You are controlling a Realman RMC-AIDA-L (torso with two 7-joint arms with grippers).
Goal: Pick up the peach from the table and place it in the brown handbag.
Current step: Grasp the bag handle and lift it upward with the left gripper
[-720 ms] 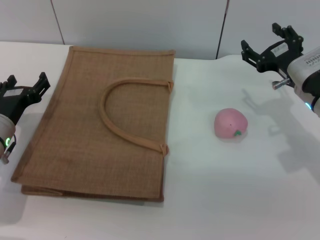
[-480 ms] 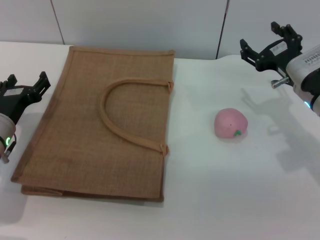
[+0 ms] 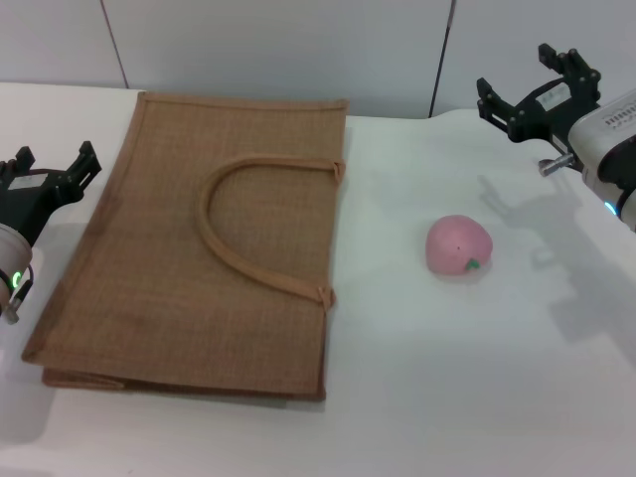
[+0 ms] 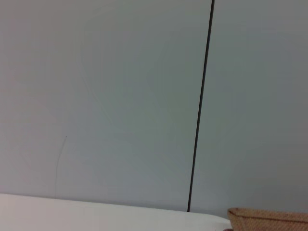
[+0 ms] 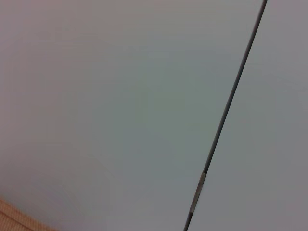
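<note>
Brown handbag (image 3: 214,248) lies flat on the tabletop (image 3: 447,378), left of centre. Peach (image 3: 459,245) sits on the tabletop to its right, well apart. Left pincer (image 3: 48,174) just beside the bag's left edge; right pincer (image 3: 538,84) behind-right of the peach, probably raised.

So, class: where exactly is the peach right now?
In the head view the peach lies on the white table, right of the flat brown handbag, apart from it, untouched by either gripper.
</note>
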